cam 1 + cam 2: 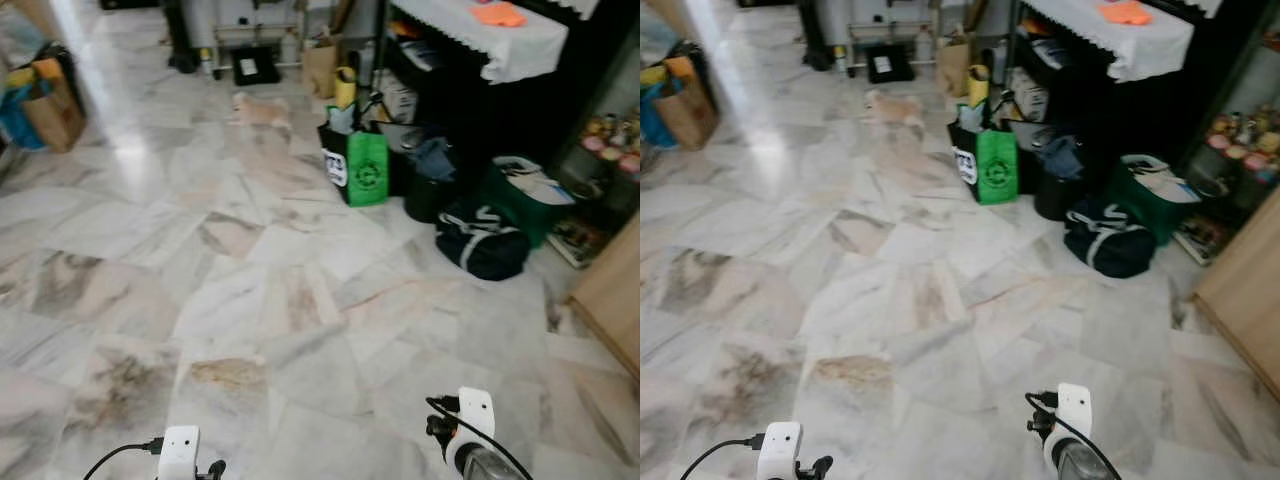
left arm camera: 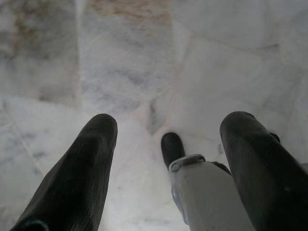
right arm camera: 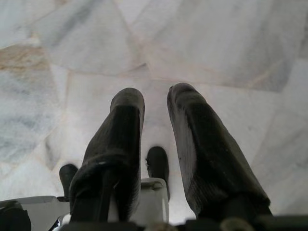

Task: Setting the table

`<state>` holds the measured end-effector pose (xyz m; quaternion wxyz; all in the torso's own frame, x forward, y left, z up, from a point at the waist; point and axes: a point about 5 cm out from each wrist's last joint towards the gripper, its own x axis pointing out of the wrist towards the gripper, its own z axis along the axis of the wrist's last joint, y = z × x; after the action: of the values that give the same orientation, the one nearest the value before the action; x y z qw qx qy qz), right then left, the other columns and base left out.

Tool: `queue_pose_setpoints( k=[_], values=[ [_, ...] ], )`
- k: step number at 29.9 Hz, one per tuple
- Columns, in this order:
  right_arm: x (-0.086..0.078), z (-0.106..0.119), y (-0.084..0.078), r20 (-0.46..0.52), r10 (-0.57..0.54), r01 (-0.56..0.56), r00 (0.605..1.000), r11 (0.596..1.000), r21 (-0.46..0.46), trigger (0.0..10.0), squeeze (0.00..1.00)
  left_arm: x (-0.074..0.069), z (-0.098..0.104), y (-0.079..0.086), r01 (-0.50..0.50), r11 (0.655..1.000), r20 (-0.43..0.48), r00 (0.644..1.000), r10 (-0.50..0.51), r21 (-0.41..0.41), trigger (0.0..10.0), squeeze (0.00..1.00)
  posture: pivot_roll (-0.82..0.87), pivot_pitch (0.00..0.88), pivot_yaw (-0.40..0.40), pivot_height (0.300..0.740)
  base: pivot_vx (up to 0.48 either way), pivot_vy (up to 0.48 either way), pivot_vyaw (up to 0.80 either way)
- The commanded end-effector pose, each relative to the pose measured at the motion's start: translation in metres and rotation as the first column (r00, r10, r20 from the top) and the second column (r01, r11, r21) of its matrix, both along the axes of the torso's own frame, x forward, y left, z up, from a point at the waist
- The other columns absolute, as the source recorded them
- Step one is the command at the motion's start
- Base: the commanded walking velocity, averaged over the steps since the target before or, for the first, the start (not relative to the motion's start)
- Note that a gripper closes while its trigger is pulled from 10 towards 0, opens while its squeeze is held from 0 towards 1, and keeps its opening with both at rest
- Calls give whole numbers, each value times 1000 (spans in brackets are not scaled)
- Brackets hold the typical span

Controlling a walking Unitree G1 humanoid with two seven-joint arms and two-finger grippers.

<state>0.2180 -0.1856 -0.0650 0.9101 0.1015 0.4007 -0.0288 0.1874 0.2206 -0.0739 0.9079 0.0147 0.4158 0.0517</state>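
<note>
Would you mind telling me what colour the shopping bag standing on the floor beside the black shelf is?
The shopping bag is bright green with a dark round logo, clearest in the left eye view.

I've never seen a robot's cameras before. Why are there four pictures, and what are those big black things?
The robot has two eyes in its head, giving the two wide pictures of a marble floor. Ahead stand a green bag and a dark duffel bag beside black shelves. The other two pictures come from cameras on its wrists, looking down past its fingers. The left gripper is open with a wide gap; the right gripper has only a narrow gap. Both hold nothing.
</note>
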Motion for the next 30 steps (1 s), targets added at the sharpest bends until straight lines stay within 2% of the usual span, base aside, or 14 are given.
queue_pose_setpoints(
  k=[1,4,6,11,21,30],
  values=[
    [-3,-2,-1,-15,-8,8,1000,1000,6,10000,0,-6,-3,0,-5,1000,-30,1000,4,-6,10000,0,19,51,-47,740,0,0,-700],
    [-4,-3,-2,-22,-5,5,1000,1000,6,10000,0,-6,-3,3,-17,1000,-32,999,17,-2,10000,0,21,55,-50,740,0,0,-700],
    [-6,-4,-1,-29,2,-2,1000,1000,6,10000,0,-5,-2,4,11,1000,-31,999,-10,29,10000,0,22,56,-51,740,0,0,-700],
    [-8,-5,-2,-37,3,-3,999,1000,6,10000,0,-6,-2,6,2,999,-29,1000,0,47,10000,0,22,55,-52,740,0,-440,-700],
    [-13,-6,-12,-52,6,-6,999,1000,0,10000,0,-6,-2,6,-9,999,-29,1000,11,42,10000,0,22,58,-54,740,0,0,-698],
    [-14,-6,-12,-60,9,-9,998,1000,3,10000,0,-7,-3,5,-8,999,-33,999,9,44,10000,0,20,59,-54,740,0,0,-700]
  ],
)
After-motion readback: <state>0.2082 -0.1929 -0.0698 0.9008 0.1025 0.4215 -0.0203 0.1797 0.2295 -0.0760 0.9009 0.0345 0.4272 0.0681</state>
